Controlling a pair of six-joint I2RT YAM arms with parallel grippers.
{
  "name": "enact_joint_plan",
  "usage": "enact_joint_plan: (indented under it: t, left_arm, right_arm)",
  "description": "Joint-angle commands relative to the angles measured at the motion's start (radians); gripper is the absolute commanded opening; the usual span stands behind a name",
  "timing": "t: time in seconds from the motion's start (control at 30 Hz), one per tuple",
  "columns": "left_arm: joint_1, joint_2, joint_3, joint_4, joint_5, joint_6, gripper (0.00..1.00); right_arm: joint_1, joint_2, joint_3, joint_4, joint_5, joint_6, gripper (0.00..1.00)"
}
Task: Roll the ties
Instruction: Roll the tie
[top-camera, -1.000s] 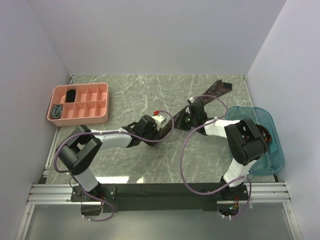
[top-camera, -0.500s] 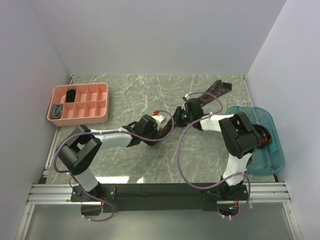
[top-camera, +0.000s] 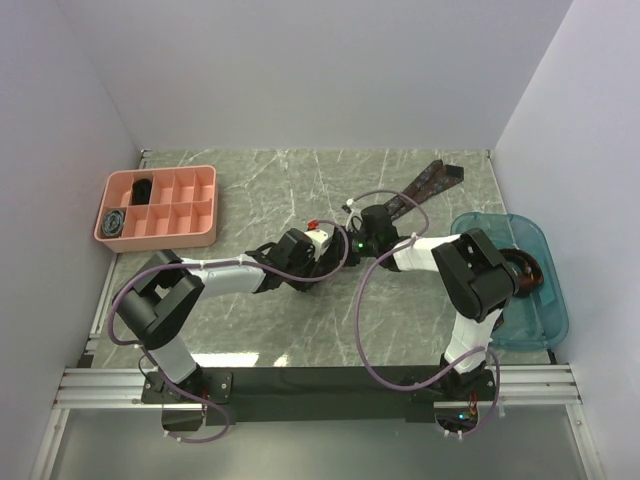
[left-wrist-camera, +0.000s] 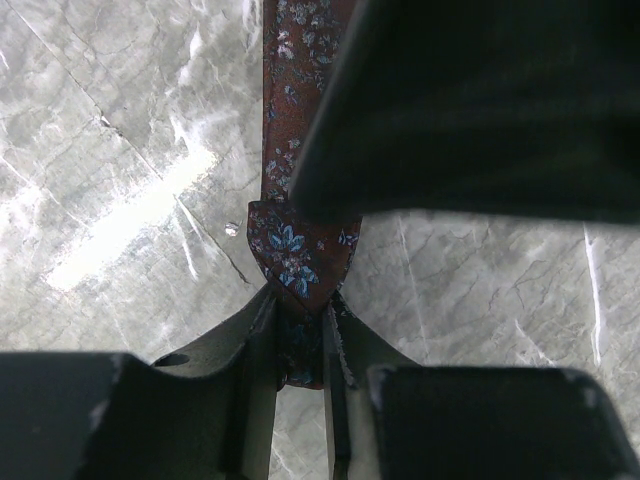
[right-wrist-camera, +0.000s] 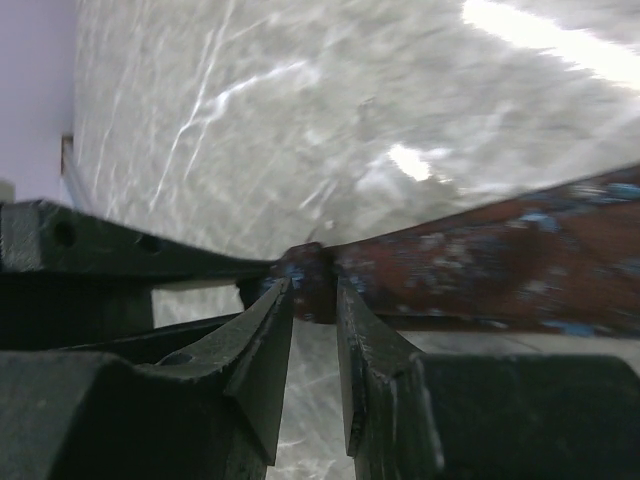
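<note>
Shows a maroon floral tie (top-camera: 430, 182) stretched diagonally over the grey marble table (top-camera: 260, 180), with its wide end far right and its narrow end near the centre, where both arms meet. Has that near end folded back on itself and clamped in the left gripper (left-wrist-camera: 300, 345). Pinches it tight between the two fingers (left-wrist-camera: 262, 340), with the fold bulging just past the fingertips and the strip running away toward the far side.

Brings in the right gripper (right-wrist-camera: 312, 300) from the right, low over the same strip and just beside the left one. Leaves a narrow gap between its fingers (right-wrist-camera: 262, 350), with the tips flanking the same fold. Cannot tell whether these press on the cloth or merely stand beside it.

Far left, well apart from the arms, places a pink divided tray (top-camera: 160, 241). Holds a black coiled tie (top-camera: 143, 188) in a far-left compartment and a grey-blue coiled tie (top-camera: 115, 221) in the near-left one. At the right edge, sets a teal bin (top-camera: 535, 325) behind the right arm, with something dark brown inside, too hidden to name.
</note>
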Motion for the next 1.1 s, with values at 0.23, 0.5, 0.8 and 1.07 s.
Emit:
enact_joint_plan:
  t: [0.23,0.5,0.8,1.07]
  left_arm:
    - [-0.005,0.029,0.019,-0.029,0.005,0.005,0.25]
    - [-0.005,0.03,0.018,-0.028,0.011,0.005,0.25]
    - [-0.005,0.035,0.016,-0.024,0.017,0.003,0.26]
    - [-0.005,0.038,0.015,-0.023,0.011,-0.001,0.27]
  right_arm:
    - [0.037,0.044,0.043,0.013,-0.055,-0.057,0.32]
    - [0.037,0.078,0.031,0.005,-0.019,-0.072,0.3]
    - [0.034,0.075,0.031,-0.03,0.028,-0.089,0.32]
    - [0.034,0.061,0.031,-0.026,-0.021,-0.1,0.19]
